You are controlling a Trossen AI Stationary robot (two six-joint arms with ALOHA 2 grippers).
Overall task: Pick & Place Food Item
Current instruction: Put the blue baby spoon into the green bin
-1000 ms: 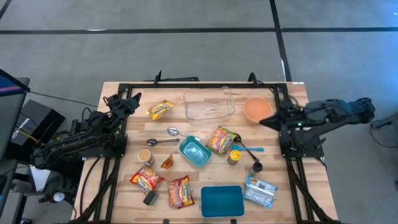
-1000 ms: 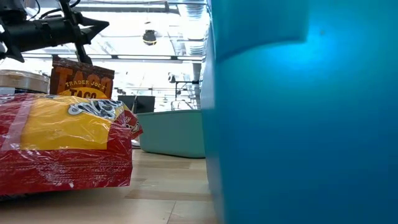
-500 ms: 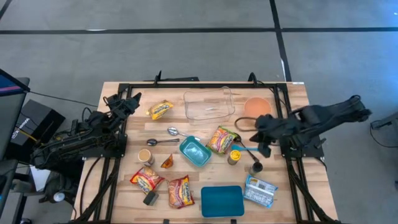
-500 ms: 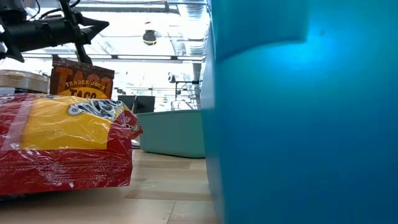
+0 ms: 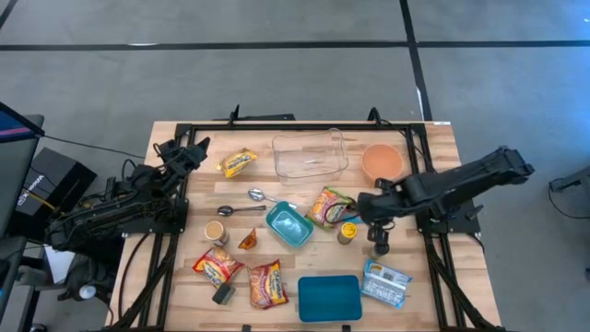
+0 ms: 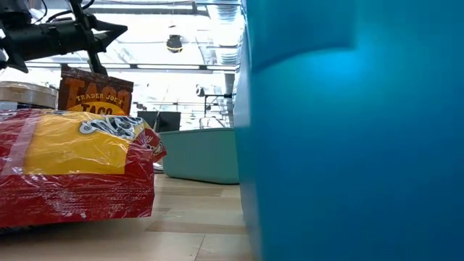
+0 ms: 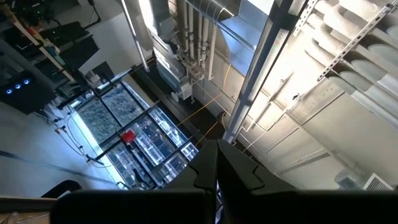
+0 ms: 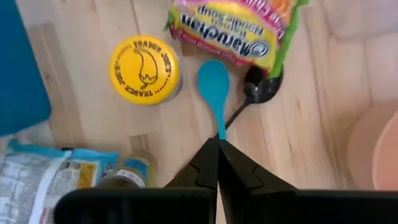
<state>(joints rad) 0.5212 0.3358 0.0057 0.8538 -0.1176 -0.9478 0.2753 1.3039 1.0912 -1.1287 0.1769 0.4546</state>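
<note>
Right gripper [image 5: 361,205], jaws clenched and empty, hovers by the noodle packet [image 5: 328,206] at its three o'clock — it should open wide before descending. Left gripper [image 5: 195,146] waits, clenched.

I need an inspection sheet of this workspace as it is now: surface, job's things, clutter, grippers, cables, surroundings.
Surface: wooden table, crowded.
Job's things: noodle packets; yellow-lidded jar.
Clutter: clear tray, orange bowl, teal dish, blue container, metal spoon, blue spoon.
Grippers: right gripper shut, above the blue spoon; left gripper shut, at the table's left edge.
Cables: black cable beside the left arm.
Surroundings: grey floor.
</note>
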